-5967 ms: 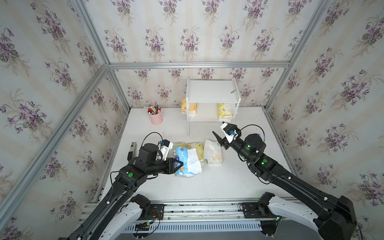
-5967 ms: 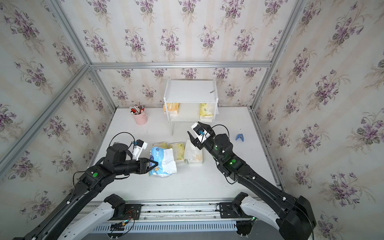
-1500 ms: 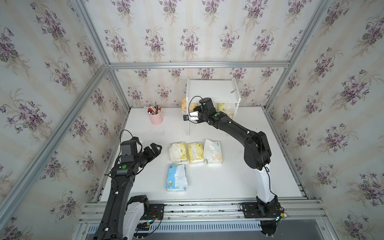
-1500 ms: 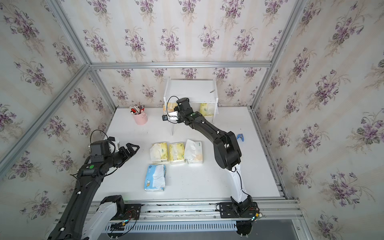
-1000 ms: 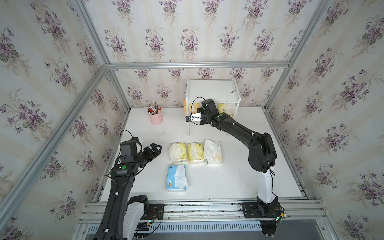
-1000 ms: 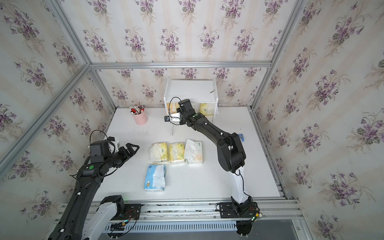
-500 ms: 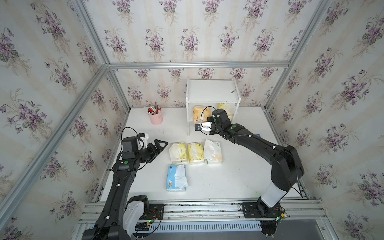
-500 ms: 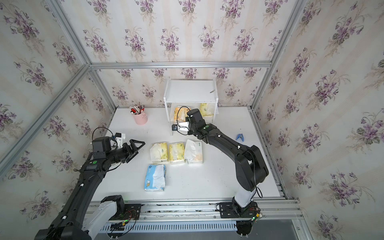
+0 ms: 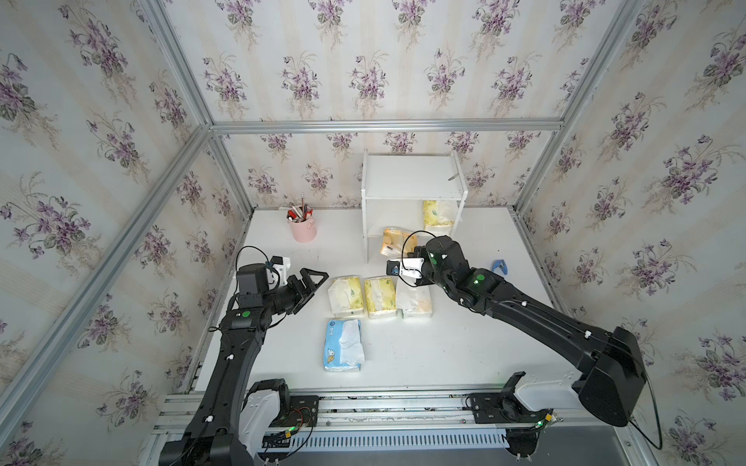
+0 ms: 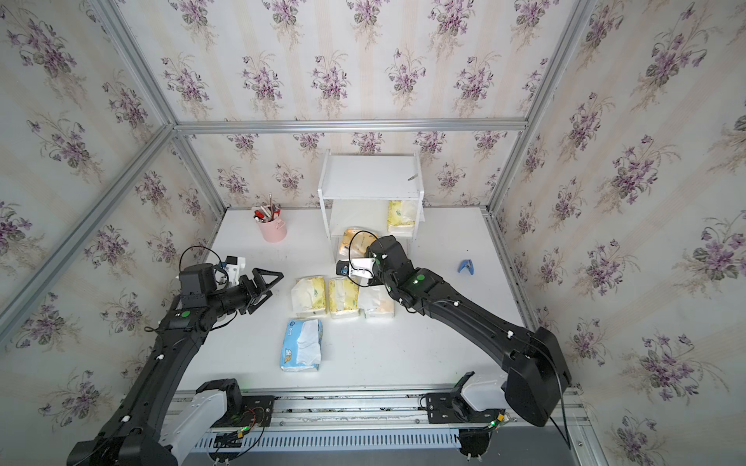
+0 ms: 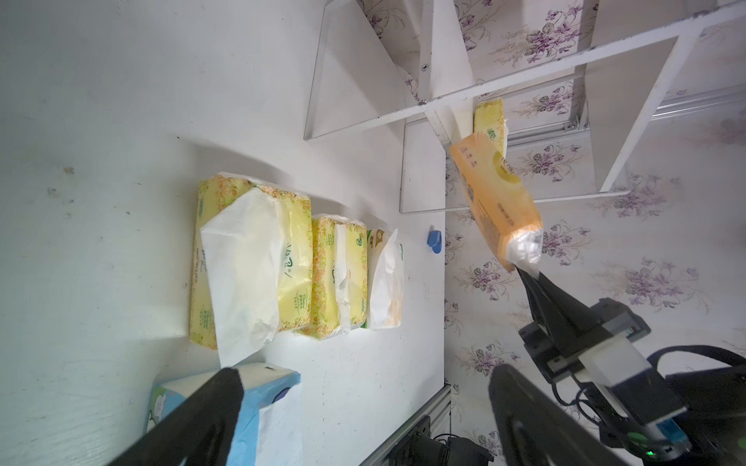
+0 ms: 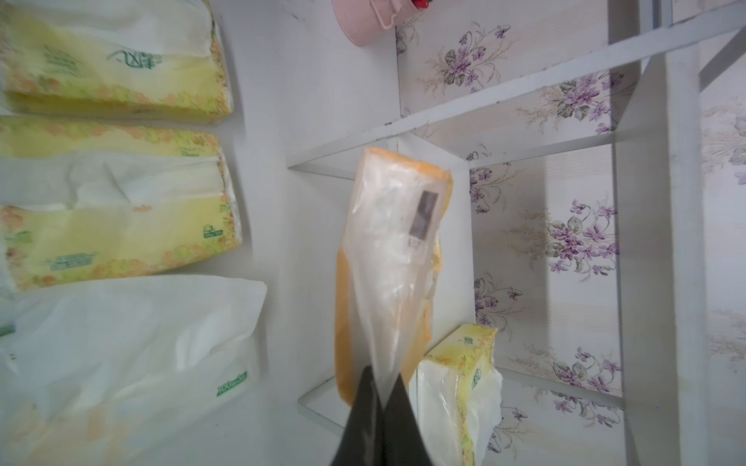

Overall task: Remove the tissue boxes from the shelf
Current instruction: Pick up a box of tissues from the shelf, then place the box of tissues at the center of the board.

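Just in front of the shelf (image 9: 411, 175), the right gripper (image 12: 381, 387) pinches the clear end flap of the orange tissue pack (image 9: 392, 241), lifted off the surface (image 9: 444, 343). 1 yellow pack (image 9: 438, 213) sits on the shelf's lower board. The left gripper (image 9: 313, 278) hovers wide open, holding nothing.

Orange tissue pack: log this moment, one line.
right tool: shut on orange tissue pack | left tool: open | shelf: one yellow pack

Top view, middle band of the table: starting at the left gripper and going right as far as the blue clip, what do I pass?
left gripper → first yellow-and-white pack → second yellow-and-white pack → white pack → blue clip
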Robot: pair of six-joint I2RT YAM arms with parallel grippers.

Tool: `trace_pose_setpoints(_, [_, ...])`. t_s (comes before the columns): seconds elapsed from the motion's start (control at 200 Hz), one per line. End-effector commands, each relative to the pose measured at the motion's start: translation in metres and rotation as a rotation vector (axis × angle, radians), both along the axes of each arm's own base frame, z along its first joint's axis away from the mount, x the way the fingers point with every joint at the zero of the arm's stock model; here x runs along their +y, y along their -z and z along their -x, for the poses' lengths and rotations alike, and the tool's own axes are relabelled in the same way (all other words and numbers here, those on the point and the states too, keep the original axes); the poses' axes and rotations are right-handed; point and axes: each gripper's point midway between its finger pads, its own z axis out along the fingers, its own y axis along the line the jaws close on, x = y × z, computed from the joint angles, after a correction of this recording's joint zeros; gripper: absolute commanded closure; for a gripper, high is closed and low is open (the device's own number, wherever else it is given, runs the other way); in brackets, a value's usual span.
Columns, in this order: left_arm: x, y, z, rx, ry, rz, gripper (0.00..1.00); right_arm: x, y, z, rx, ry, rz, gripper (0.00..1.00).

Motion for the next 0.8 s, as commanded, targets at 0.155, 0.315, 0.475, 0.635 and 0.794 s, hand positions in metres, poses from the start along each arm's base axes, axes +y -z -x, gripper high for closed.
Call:
trace_pose_setpoints(0.155, [0.007, -0.002, -0.004, -0.032, -0.007, -0.075, 0.01, 0.008, -0.014, 0.078, 0.111, -0.087, -0.049, 1.0])
trace_pose_setpoints(0.315, [0.009, 0.0, -0.01, -0.029, -0.004, -0.093, 0.01, 0.011, -0.014, 0.12, 0.172, -0.138, -0.059, 1.0])
trace_pose_setpoints(0.475, [0.01, 0.001, -0.016, -0.025, 0.003, -0.104, 0.01, 0.011, 0.005, 0.142, 0.263, -0.141, -0.06, 1.0])
trace_pose_setpoints(0.635, [0.012, 0.003, -0.018, -0.022, -0.005, -0.11, 0.01, 0.026, 0.027, 0.169, 0.424, -0.193, -0.117, 1.0])
trace_pose_setpoints(0.794, [0.012, 0.004, -0.018, -0.017, -0.003, -0.113, 0.01, 0.035, 0.057, 0.187, 0.528, -0.221, -0.134, 1.0])
